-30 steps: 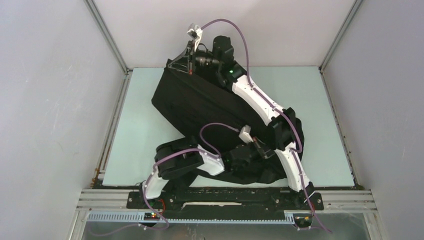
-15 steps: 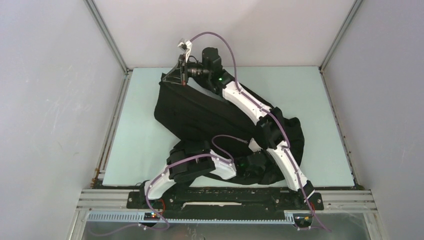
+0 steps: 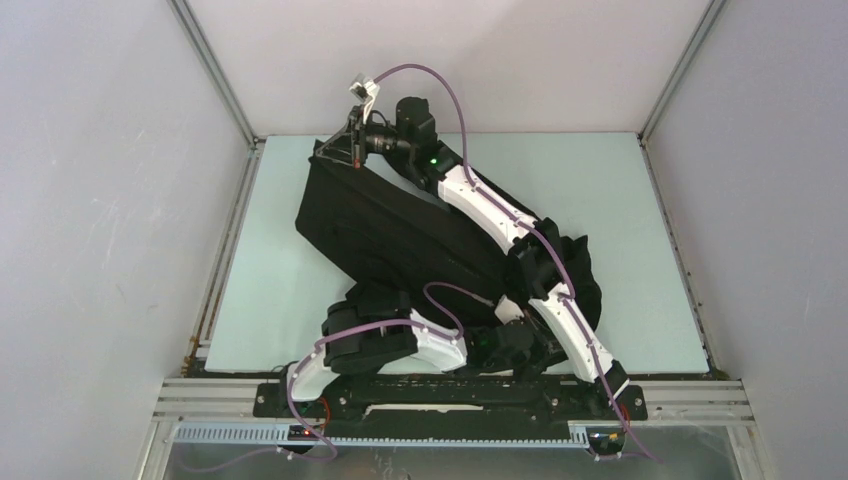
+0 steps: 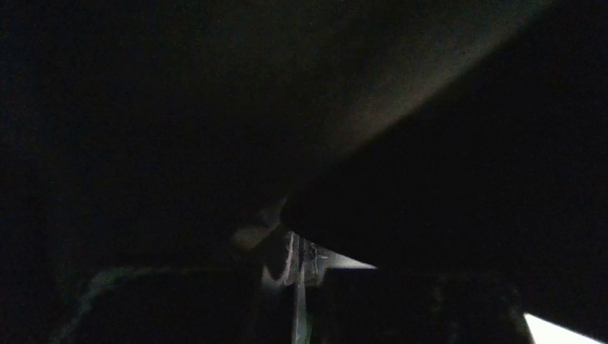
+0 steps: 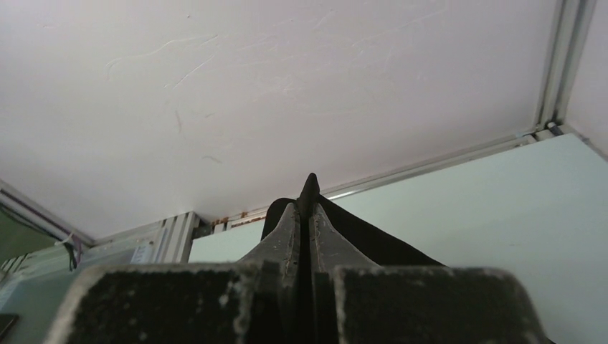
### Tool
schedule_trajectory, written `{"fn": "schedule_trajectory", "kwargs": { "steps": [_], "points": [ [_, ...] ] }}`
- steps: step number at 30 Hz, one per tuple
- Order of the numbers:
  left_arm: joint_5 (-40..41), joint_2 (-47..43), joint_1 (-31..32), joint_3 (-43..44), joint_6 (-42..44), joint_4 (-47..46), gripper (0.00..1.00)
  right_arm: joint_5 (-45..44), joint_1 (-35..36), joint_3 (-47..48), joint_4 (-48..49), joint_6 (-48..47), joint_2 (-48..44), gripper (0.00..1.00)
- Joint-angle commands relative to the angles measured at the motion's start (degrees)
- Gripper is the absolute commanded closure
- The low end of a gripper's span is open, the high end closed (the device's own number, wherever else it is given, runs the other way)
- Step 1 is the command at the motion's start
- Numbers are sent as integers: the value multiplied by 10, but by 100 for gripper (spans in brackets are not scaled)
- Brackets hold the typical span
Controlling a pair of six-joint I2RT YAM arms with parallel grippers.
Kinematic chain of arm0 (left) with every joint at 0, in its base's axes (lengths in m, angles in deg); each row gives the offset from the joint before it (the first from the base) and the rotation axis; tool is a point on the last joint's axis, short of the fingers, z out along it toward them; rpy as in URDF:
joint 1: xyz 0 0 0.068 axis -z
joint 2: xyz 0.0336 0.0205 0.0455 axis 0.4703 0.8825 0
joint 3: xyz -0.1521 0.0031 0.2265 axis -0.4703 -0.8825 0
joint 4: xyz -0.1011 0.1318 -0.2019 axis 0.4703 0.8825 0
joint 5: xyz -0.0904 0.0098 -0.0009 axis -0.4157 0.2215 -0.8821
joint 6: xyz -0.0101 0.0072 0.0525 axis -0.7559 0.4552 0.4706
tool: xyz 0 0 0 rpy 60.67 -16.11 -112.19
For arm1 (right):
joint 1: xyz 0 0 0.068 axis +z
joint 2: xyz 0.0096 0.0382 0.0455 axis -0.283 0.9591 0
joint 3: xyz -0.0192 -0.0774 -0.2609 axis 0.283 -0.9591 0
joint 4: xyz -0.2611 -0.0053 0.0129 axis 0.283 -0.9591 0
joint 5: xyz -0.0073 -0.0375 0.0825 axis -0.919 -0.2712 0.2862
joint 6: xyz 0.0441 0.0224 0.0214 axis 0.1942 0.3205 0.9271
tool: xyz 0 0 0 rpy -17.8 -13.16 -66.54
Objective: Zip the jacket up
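Jacket: black, stretched slantwise from the near edge of the table to its far-left corner.
Right gripper: fingers pressed together on a jacket fold, holding it raised (near the back wall).
Left gripper: low among the near folds; its grip cannot be made out.

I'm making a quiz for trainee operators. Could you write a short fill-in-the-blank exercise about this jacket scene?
1. The jacket is ___ in colour.
2. The right gripper pinches its fabric near the table's ___ edge, by the back wall.
3. The left gripper lies close to the table's ___ edge.
Missing words: black; far; near.
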Motion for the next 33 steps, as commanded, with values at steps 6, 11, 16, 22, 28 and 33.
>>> {"fn": "schedule_trajectory", "kwargs": {
  "steps": [6, 11, 16, 22, 28, 33],
  "points": [
    [-78, 45, 22, 45, -18, -44, 100, -115, 25, 53, 122, 34, -12, 100],
    [-66, 43, -2, 44, 8, -28, 100, -119, 35, 55, 120, 31, -11, 100],
    [-75, -1, -21, -43, 43, -54, 98, -110, 36, 53, 92, 14, -25, 100],
    [-81, -109, -58, -191, 82, -80, 44, -124, 27, 16, 93, -7, -48, 100],
    [-63, -194, -80, -277, 139, -91, 33, -116, 17, 20, 90, -3, -36, 100],
    [-55, -238, -90, -301, 217, -77, 34, -110, 9, 1, 84, -2, -40, 100]
  ]
}}
